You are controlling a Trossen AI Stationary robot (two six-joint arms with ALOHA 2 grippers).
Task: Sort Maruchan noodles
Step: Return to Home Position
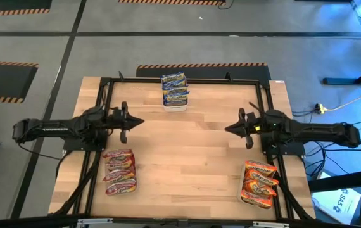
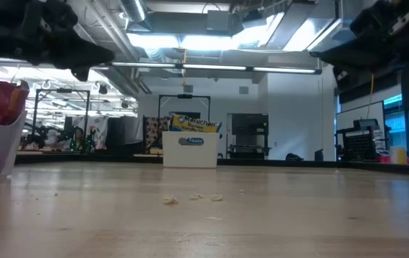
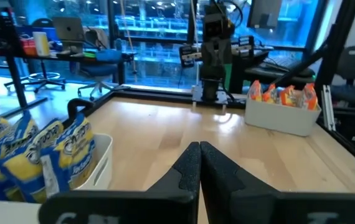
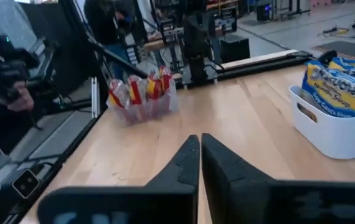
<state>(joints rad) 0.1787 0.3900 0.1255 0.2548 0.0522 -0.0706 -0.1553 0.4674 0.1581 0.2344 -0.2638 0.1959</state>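
The Maruchan noodles stand sorted in three tubs. Blue packets [image 1: 175, 88] fill a white tub at the far middle of the table. Red packets [image 1: 119, 171] sit in a tub at the near left, orange packets [image 1: 259, 183] in a tub at the near right. My left gripper [image 1: 140, 121] hangs shut and level above the table's left side, holding nothing. My right gripper [image 1: 228, 128] hangs shut and level above the right side, also holding nothing. Each points toward the table's middle.
A black frame [image 1: 187, 81] runs around the wooden table top. A few crumbs [image 2: 190, 198] lie on the bare wood in the middle. Beyond the table's near side a person's hand [image 4: 15, 99] holds a dark device.
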